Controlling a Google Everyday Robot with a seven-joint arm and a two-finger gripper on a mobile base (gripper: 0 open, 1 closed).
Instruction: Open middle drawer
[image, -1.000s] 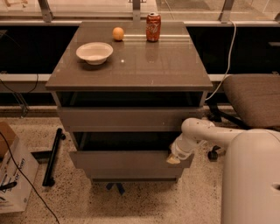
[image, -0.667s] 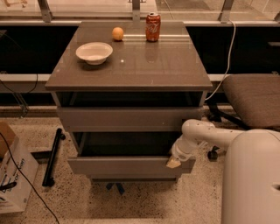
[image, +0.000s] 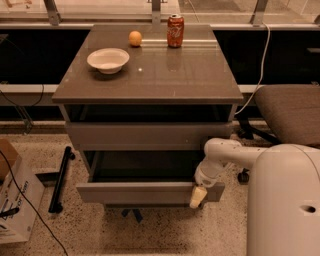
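- Standing partway open under the grey worktop (image: 150, 75): middle drawer (image: 145, 192), dark interior showing.
- At the drawer front's right end, touching it: gripper (image: 198, 196), grip impossible to tell.

The gripper (image: 198, 196) covers the right end of the middle drawer (image: 140, 192). The box (image: 15, 210) is cut off at left

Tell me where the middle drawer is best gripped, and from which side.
Take the middle drawer by the top edge of its flat front, probably from above: it has no handle and stands pulled out, so that lip is exposed. The gripper is at its right end.
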